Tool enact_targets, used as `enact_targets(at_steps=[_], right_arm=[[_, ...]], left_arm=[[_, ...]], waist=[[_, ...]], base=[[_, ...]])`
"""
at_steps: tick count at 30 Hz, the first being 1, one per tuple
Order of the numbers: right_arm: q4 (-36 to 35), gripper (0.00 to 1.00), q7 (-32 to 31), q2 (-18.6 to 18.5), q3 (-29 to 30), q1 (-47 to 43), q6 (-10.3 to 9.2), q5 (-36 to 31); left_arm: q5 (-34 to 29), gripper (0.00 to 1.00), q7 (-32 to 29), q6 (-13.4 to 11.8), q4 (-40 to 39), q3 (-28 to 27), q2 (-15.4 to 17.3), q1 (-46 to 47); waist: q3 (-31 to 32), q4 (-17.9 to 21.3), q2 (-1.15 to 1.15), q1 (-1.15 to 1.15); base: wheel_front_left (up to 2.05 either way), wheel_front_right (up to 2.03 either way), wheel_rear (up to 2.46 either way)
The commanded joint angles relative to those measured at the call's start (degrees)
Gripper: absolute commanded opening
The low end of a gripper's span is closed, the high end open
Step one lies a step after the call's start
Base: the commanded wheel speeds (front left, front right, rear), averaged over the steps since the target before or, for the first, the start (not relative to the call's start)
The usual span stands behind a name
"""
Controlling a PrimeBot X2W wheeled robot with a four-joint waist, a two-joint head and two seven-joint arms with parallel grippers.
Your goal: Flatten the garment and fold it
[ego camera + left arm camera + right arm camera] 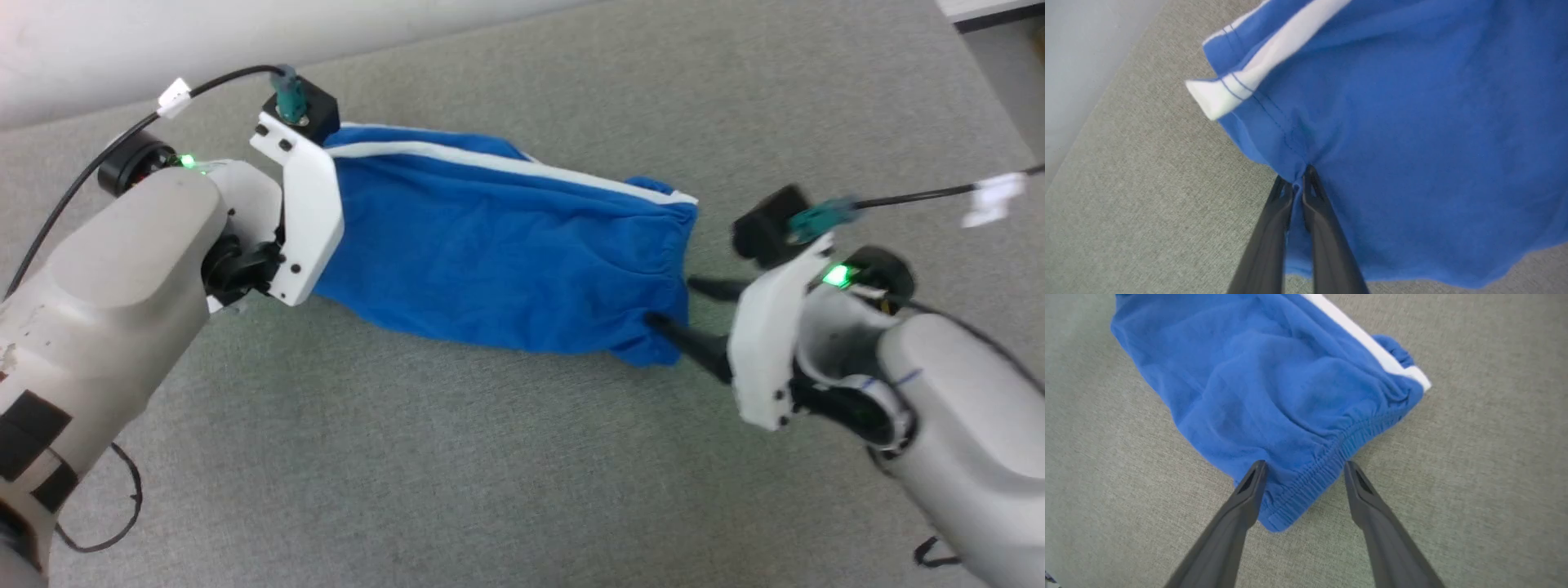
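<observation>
1. The garment [506, 253] lies on the gray bench [408, 457]. It is stretched sideways between the 2 arms.
2. In the head view, a white bracket [302, 212] on the left arm stands in front of the garment's left end and hides that end.
3. The left fingers [1267, 245] are pressed together. They pinch the blue hem, just beside the end of the white stripe [506, 163].
4. The right fingers [1229, 531] are spread wide and hold nothing. 1 tip is over the blue cloth and the other is at the outer edge of the stretchy waistband [1327, 465]. The corner of the band sits between them. I cannot tell if the tips touch the cloth.
5. A black cable [82, 175] with a white tag [174, 96] loops over the left arm. Another cable [914, 196] runs off from the right arm, and it looks blurry.
6. A small green light [188, 161] glows on the left wrist. Another green light [834, 276] glows on the right wrist.
7. A pale wall [163, 49] runs along the far side of the bench.
8. The garment is soft, thin and wrinkly. Its waistband is bunched into lots of tiny ridges. The stripe is long, flat and smooth, and the hem has neat lines of stitching.
9. The bench top looks like rough woven cloth.
10. The fingers are long, dark and smooth, and they get thin at the tips. The arms have hard, pale, rounded shells.
</observation>
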State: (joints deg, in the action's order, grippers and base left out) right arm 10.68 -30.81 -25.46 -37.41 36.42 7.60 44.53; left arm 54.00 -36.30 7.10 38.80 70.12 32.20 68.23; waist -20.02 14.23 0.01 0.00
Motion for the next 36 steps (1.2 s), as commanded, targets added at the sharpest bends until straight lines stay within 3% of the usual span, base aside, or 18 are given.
enact_targets(at_steps=[1, 8, 9, 10, 11, 17, 25, 29, 36], right_arm=[[1.65, 1.00, -0.32, 0.88, -1.01, 0.86, -0.11, -0.03], [12.16, 1.00, 1.51, 3.63, -9.40, 1.65, -0.11, 0.36], [12.81, 0.73, 3.02, 3.48, -9.87, 1.93, -0.11, 0.51], [13.35, 0.16, 4.66, 3.39, -10.09, 2.14, -0.11, 0.86], [13.62, 0.00, 5.50, 3.05, -10.82, 2.26, -0.11, 1.34], [11.41, 0.00, 12.50, -1.32, -12.63, 3.40, -0.11, 3.02], [2.34, 0.00, 16.90, -9.64, -14.31, -0.22, -0.11, 4.05], [-1.77, 0.00, 16.47, -13.23, -15.00, -4.85, -0.11, 4.46], [-4.59, 0.00, 15.34, -17.29, -14.59, -12.51, -0.11, 4.65]], left_arm=[[0.02, 0.00, 0.39, 0.38, 0.34, -0.01, -0.41, 0.21], [0.31, 0.00, 2.39, 0.37, 1.80, -0.48, -2.01, 1.00], [0.50, 0.00, 2.87, 0.35, 2.12, -0.63, -2.26, 0.81], [0.70, 0.00, 3.23, 0.35, 2.44, -0.69, -2.46, 0.48], [0.89, 0.00, 3.73, 0.36, 2.73, -0.76, -2.59, 0.08], [1.91, 0.00, 8.89, 0.36, 3.26, -1.60, -2.28, -2.63], [2.89, 0.00, 17.52, -0.66, -3.53, -2.11, 0.80, -10.66], [4.39, 0.00, 21.46, -3.71, -10.07, -2.55, 2.71, -17.65], [5.83, 0.00, 27.70, -12.92, -22.74, -2.45, 7.85, -31.27]], waist=[[-1.08, -0.93, -0.01, 0.00], [-2.73, -3.09, -0.01, 0.00], [-2.72, -3.30, -0.01, 0.00], [-2.57, -3.44, -0.01, 0.00], [-2.24, -3.54, -0.01, 0.00], [1.67, -4.16, -0.01, 0.00], [9.56, -6.92, -0.01, 0.00], [12.57, -8.83, -0.01, 0.00], [15.22, -11.21, -0.01, 0.00]], base=[[0.00, 0.00, 0.00], [0.00, 0.00, 0.00], [0.00, 0.00, 0.00], [0.00, 0.00, 0.00], [0.00, 0.00, 0.00], [0.00, 0.00, 0.00], [0.00, 0.00, 0.00], [0.00, 0.00, 0.00], [0.00, 0.00, 0.00]])
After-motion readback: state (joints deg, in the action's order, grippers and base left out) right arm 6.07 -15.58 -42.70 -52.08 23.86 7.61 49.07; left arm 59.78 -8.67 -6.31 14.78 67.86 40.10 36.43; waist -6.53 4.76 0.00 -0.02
